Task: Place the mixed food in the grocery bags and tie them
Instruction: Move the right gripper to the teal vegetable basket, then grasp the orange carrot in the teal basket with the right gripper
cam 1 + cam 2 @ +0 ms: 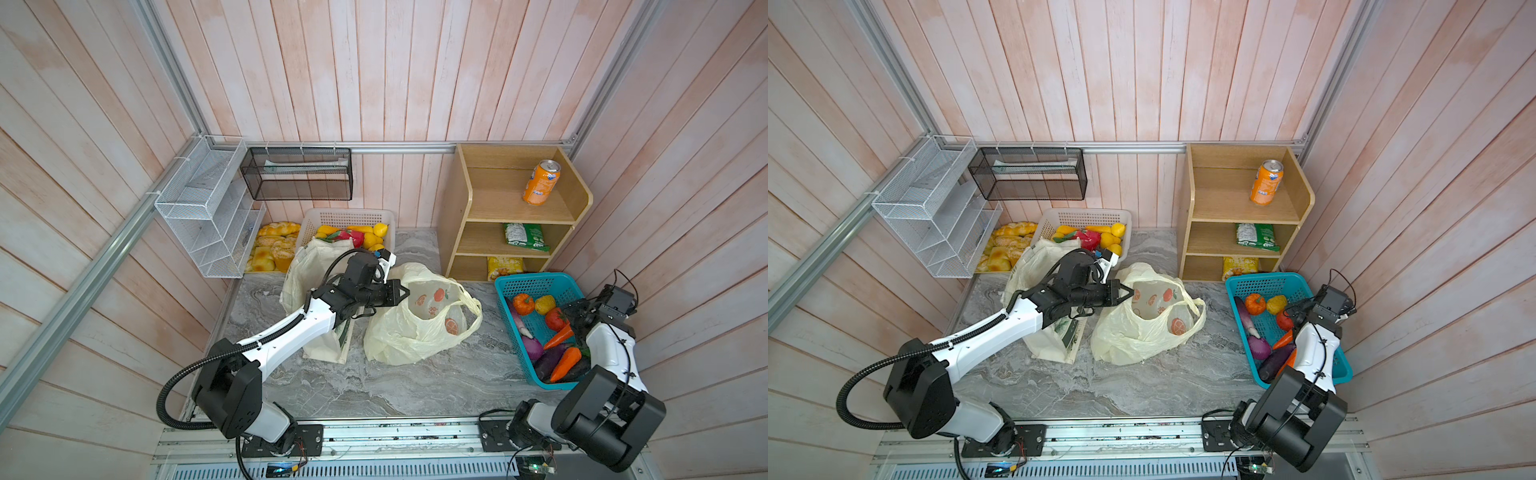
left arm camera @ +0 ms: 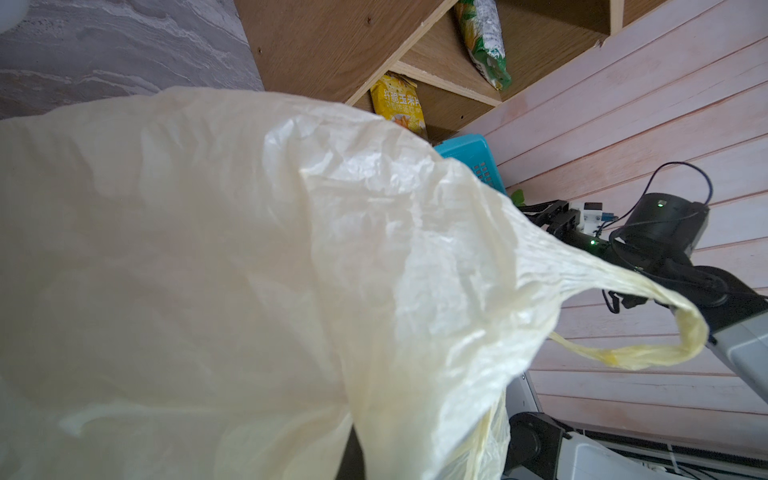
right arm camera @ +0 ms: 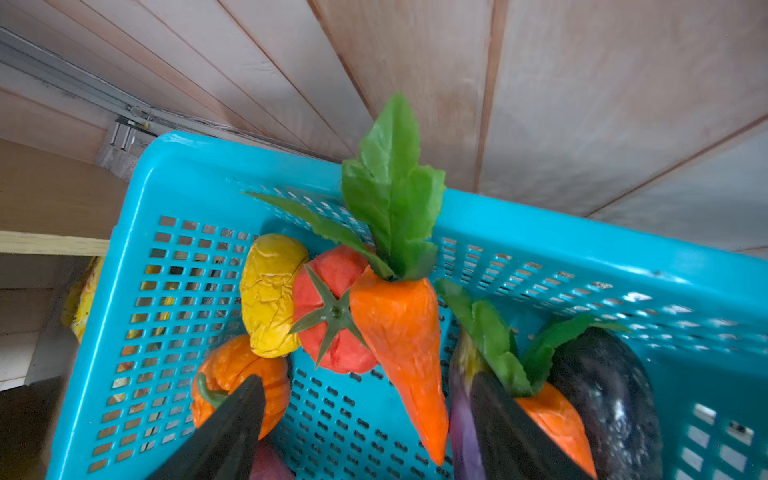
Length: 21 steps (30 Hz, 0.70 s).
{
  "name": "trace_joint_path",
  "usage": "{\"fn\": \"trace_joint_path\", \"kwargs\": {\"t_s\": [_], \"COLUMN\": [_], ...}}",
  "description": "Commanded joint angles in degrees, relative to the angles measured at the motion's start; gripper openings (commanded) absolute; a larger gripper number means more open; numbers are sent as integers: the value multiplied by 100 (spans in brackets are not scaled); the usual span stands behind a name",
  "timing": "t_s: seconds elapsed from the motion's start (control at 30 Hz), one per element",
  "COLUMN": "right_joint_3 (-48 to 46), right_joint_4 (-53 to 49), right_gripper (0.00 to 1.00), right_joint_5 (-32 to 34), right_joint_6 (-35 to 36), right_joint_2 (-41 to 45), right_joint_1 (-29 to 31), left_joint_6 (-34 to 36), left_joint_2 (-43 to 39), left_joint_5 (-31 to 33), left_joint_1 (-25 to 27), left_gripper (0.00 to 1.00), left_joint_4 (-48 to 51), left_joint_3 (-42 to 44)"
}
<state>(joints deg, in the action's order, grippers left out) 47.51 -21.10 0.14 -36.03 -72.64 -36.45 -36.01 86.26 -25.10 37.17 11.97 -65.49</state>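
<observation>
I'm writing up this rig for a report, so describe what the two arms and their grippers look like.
The left arm and right arm both have glossy white shells between bulky black joint housings. A black ribbed hose loops beside the left arm, and thin black wires trail off the right. Each arm ends in black tapered fingers. A small green light glows on the right wrist.

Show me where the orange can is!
In both top views the orange can stands on top of the wooden shelf, back right, above the green packet.

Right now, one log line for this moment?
left gripper: shut on plastic bag rim | right gripper: open above carrot in blue basket | bag untied
</observation>
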Motion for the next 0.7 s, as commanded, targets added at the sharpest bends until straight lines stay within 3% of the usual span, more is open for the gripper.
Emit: {"fn": "trace_joint_path", "kwargs": {"t_s": [0.0, 0.37, 0.67], "right_joint_3": [-62, 30, -57], "right_joint_4": [119, 403, 581], "right_gripper": [78, 72, 56], "right_joint_5": [170, 103, -203], "right_joint_6": [-73, -150, -172], "right_joint_2": [-128, -613, -878], "right_joint_1": [-28, -28, -26], "left_joint_6": [113, 138, 103], "left_joint_2": [124, 151, 181], "left_joint_5": [-108, -144, -186], "left_joint_1": [-25, -34, -34], "left_gripper": [0, 0, 0], "left_joint_4": [-136, -143, -221], "left_joint_3": [-55, -86, -60]}}
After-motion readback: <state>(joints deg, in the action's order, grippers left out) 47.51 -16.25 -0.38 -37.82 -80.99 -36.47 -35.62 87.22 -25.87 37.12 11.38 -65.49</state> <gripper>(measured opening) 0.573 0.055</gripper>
